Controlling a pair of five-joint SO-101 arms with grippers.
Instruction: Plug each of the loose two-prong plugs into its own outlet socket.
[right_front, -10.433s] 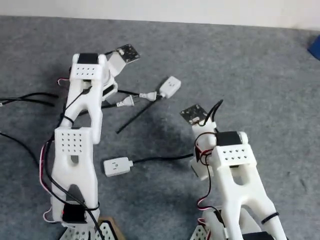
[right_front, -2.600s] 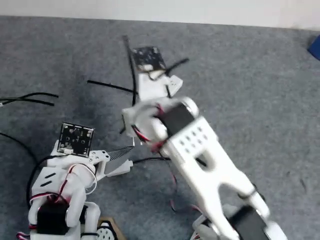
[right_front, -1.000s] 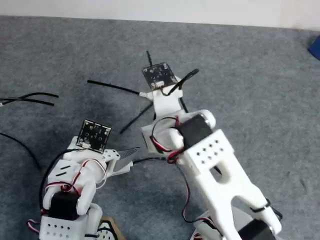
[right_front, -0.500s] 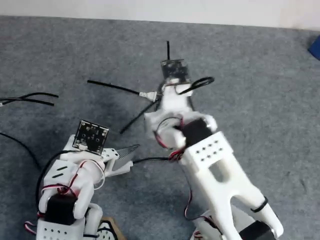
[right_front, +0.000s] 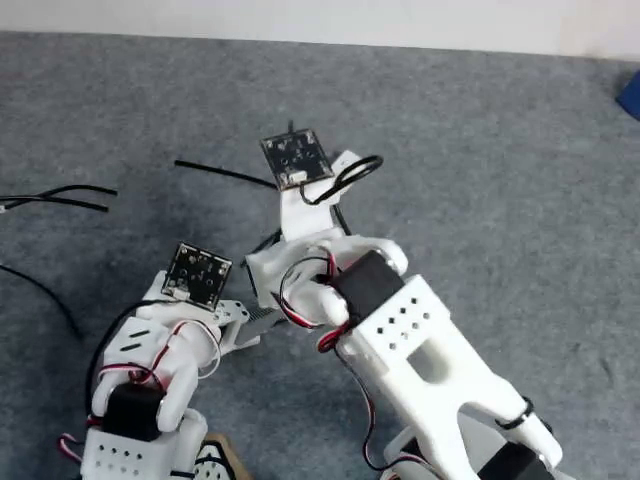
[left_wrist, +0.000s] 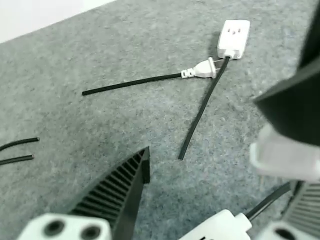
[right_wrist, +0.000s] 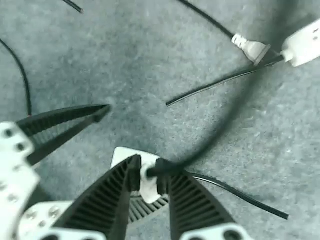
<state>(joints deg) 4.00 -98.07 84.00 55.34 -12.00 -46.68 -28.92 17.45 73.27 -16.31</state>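
Up above the near socket (right_wrist: 121, 155), your right gripper (right_wrist: 147, 169) has swung back from the far side, clamped on a plug (right_wrist: 146, 184) in mid-air — not seated yet. Your left gripper (left_wrist: 220, 190) gapes wide, that socket on the carpet below its jaws. Nothing sits in the far socket (left_wrist: 234, 35) — the loose plug (left_wrist: 202, 70) lies just beside it.

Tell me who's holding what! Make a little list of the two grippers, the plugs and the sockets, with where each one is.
right gripper: shut on the near plug, up in the air above the near socket
left gripper: open, with the near socket on the carpet below its fingers
near plug in socket: no, the plug is held above it
far plug: loose on the carpet, not plugged in
far socket: beside the far plug, holes empty
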